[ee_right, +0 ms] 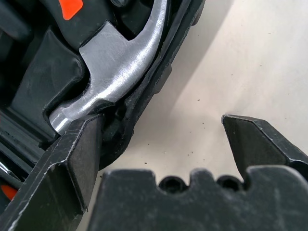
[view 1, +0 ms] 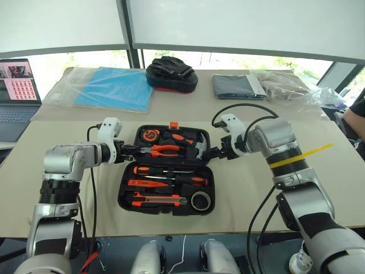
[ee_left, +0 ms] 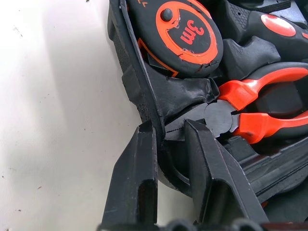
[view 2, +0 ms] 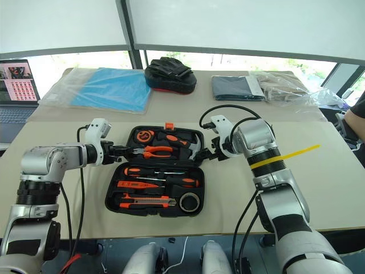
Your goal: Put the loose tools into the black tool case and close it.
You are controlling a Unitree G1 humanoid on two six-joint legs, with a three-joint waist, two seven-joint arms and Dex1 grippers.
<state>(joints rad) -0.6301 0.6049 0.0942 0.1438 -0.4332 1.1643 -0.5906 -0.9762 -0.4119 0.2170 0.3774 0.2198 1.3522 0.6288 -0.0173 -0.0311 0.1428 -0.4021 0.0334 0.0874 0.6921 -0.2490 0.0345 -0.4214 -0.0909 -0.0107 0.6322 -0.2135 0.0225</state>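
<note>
You see the black tool case lying open and flat on the beige table; take the case as your reference for every position below.

Contents of the case:
- Lid half, the half farther from the robot: a tape measure, orange-handled pliers and a hammer.
- Base half, the half nearer the robot: 2 screwdrivers with orange-black handles, a small orange tester screwdriver, a utility knife and a dark tape roll. All 5 sit in their recesses.

An orange latch stands at the far edge of the lid half.

Left gripper: it is at the left edge of the lid half. Its 2 fingers straddle the rim, 1 outside the case wall and 1 inside near the pliers' nose. They stand close on either side of the wall, pinching it.

Right gripper: it is at the right edge of the lid half, beside the hammer head. Its jaws are spread wide; 1 finger touches the rim, the other hangs over bare table. It grasps nothing.

Beyond the case lies a black and red soft bag.
</note>
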